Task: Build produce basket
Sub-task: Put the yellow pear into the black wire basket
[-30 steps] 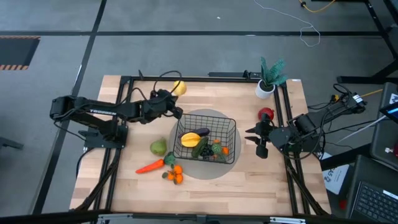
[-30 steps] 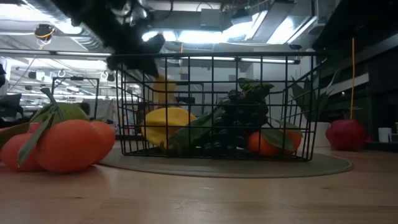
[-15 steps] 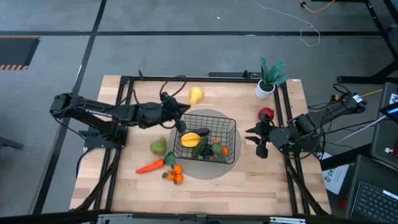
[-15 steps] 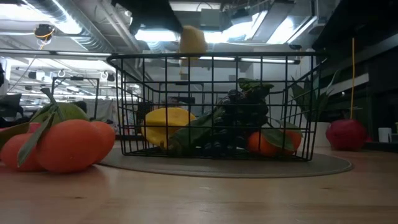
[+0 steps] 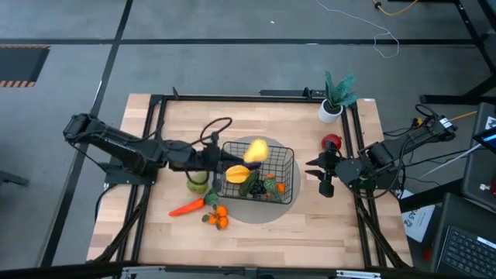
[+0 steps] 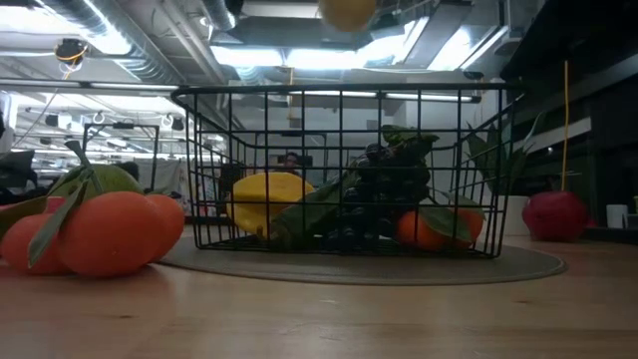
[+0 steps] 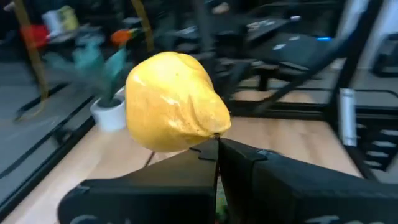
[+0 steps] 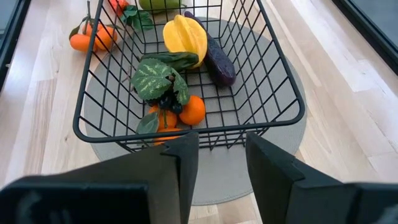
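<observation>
The black wire basket [image 5: 260, 174] stands on a grey round mat, holding a yellow piece [image 8: 185, 37], a dark eggplant [image 8: 219, 61], leafy grapes and small oranges. My left gripper [image 5: 236, 153] reaches in from the left, shut on a yellow fruit [image 5: 256, 149] above the basket's far-left part. That fruit shows at the top edge of the low view [image 6: 347, 11]. My right gripper [image 5: 324, 177] waits open, right of the basket. On the table lie the green pear [image 5: 197, 184], the carrot [image 5: 186, 207], the oranges [image 5: 217, 217] and the red apple [image 5: 332, 143]. My left gripper pinches the yellow fruit between its two fingers at the fruit's narrow end [image 7: 211, 130]. The fingers come level from the table's left, and most of the fruit sticks out beyond their tips. It is lifted clear, above the basket's rim.
A teal potted plant [image 5: 335, 97] stands at the table's far right corner. A black frame runs along the table's left, right and far edges. Bare wood lies near the near edge, in front of the basket.
My left gripper has carried the yellow fruit from beyond the basket's far-left corner toward the right and the near edge, rising as it went, until the fruit hangs over the basket. The right arm has kept still.
</observation>
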You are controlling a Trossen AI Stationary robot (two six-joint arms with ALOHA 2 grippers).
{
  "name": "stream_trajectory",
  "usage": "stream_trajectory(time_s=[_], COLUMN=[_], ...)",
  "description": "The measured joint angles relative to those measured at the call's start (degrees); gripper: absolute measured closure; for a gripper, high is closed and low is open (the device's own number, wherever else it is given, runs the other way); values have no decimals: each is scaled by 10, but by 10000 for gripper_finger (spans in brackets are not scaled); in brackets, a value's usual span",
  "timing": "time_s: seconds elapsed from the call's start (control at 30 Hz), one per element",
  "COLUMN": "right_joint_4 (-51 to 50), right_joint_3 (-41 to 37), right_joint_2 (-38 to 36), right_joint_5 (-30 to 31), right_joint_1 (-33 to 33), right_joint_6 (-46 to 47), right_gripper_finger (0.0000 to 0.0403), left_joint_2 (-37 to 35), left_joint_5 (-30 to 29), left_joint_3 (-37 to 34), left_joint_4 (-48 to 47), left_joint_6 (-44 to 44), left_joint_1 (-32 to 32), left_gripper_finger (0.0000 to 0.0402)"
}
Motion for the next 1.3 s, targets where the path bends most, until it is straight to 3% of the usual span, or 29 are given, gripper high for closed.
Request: stream_trajectory(time_s=[0.37, 0.53, 1.03, 1.3], right_joint_4=[0, 0, 6, 14], right_joint_3=[0, 0, 0, -38], right_joint_2=[0, 0, 0, 1], right_joint_5=[8, 34, 35, -30], right_joint_1=[0, 0, 0, 0], right_joint_6=[0, 0, 4, 116], right_gripper_finger=[279, 279, 279, 279], left_joint_2=[2, 12, 13, 13], left_joint_5=[106, 108, 109, 110], left_joint_3=[0, 0, 0, 0], left_joint_4=[21, 25, 32, 27], left_joint_6=[70, 74, 61, 61], left_joint_1=[-33, -38, -38, -38], left_gripper_finger=[401, 401, 401, 401])
